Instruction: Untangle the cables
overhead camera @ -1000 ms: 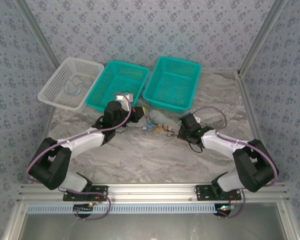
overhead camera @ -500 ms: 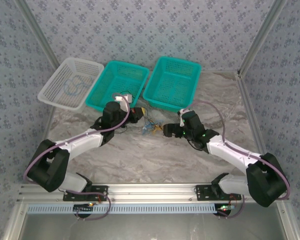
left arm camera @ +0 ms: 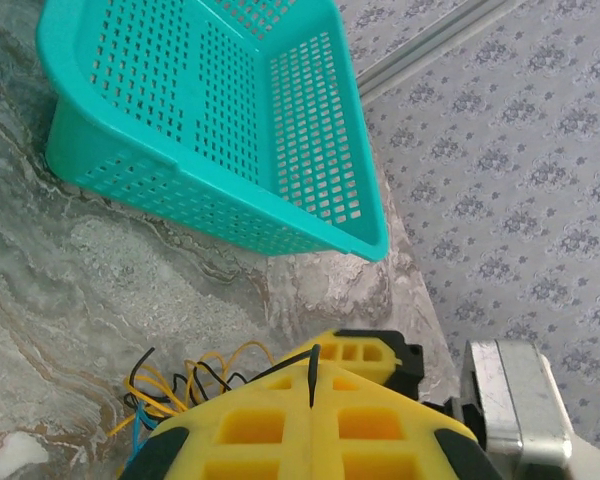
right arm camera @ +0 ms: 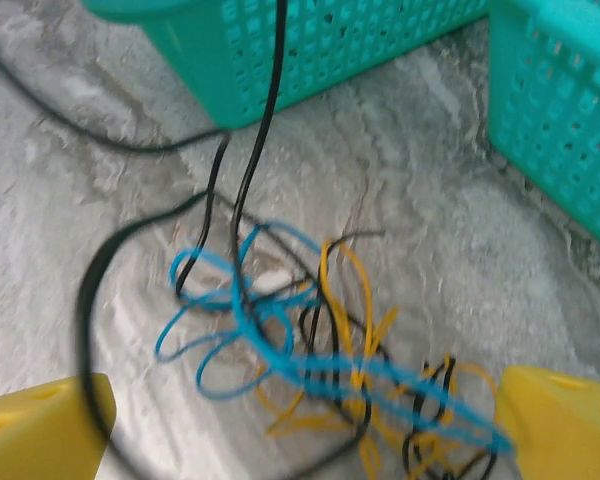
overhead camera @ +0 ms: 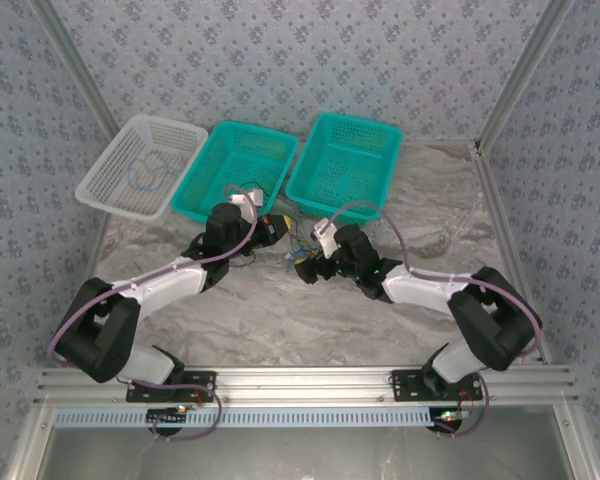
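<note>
The cables (overhead camera: 302,250) lie in a tangle of blue, black and yellow loops on the marble table, in front of the two teal baskets. My left gripper (overhead camera: 275,228) is at the tangle's left side. In the left wrist view its yellow fingers (left arm camera: 250,425) are pressed together on a black cable (left arm camera: 312,372) that runs down to the heap (left arm camera: 170,390). My right gripper (overhead camera: 306,267) hovers over the tangle's near side, open. In the right wrist view the blue, yellow and black loops (right arm camera: 320,350) lie between and ahead of its spread fingertips (right arm camera: 40,430).
A white basket (overhead camera: 105,180) at the back left holds a blue cable (overhead camera: 150,172). Two teal baskets (overhead camera: 238,200) (overhead camera: 332,205) stand just behind the tangle; their walls (right arm camera: 310,50) (right arm camera: 570,120) are close ahead of the right gripper. Metal frame posts flank the table.
My right arm has swung left from the table's right side to the tangle, and its gripper has opened. The left gripper has stayed shut on the black cable, barely moving.
</note>
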Available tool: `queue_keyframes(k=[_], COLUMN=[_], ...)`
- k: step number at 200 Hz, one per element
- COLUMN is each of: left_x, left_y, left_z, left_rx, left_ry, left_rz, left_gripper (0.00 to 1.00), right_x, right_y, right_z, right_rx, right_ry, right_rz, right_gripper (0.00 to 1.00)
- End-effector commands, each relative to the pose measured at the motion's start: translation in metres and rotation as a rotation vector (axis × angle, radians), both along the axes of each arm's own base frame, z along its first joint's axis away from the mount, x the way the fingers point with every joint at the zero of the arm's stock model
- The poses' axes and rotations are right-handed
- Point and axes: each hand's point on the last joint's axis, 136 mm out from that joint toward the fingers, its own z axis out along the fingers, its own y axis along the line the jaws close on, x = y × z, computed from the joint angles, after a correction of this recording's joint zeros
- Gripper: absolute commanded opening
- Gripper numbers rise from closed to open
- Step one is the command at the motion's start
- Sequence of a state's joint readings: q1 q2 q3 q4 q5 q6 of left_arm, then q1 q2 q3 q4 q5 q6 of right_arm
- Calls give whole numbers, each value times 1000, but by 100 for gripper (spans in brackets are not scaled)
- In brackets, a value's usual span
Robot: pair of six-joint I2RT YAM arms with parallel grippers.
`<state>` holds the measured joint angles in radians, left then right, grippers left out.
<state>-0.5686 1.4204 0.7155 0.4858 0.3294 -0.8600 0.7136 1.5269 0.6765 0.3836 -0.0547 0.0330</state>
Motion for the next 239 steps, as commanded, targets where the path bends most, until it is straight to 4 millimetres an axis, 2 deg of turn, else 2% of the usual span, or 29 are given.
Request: queue_keyframes(k=[1, 35, 69, 76, 88, 116, 129, 142, 154, 201, 239], left_x=[5, 1, 2, 2, 2, 3, 4, 5, 6, 20, 25], left_y=[-8, -17, -20, -19, -18, -11, -6, 0, 7, 49, 80], left_z=[24, 29, 31, 30, 31, 40, 44, 49, 52, 54, 65], left_rx=[-90, -111, -146, -144, -142, -127, -111, -100, -77, 10, 98], left_ry=[-4, 8, 13, 14, 12, -20, -33, -53, -70, -73, -118], left_rz=[3, 44, 62, 63, 67, 81, 90, 96, 104, 196, 248], left_gripper=[0, 0, 0, 0, 0, 0, 0, 0, 0, 0, 0], right_x=[33, 50, 63, 64, 65, 59, 56, 53, 50, 41, 28], right_y=[15, 32, 30, 27, 25, 14, 7, -1, -7, -30, -37], right_z=[28, 36, 19, 15, 9, -4, -10, -14, -17, -26, -35], right_rx=[87, 156, 162, 150, 121, 70, 43, 16, -8, -92, -137], right_ry=[-162, -227, -205, -200, -188, -156, -133, -114, -96, -18, 45], right_rz=[-56, -105, -195, -209, -228, -263, -290, -325, -341, -411, -383], right_gripper=[100, 100, 97, 94, 82, 61, 55, 37, 29, 26, 23])
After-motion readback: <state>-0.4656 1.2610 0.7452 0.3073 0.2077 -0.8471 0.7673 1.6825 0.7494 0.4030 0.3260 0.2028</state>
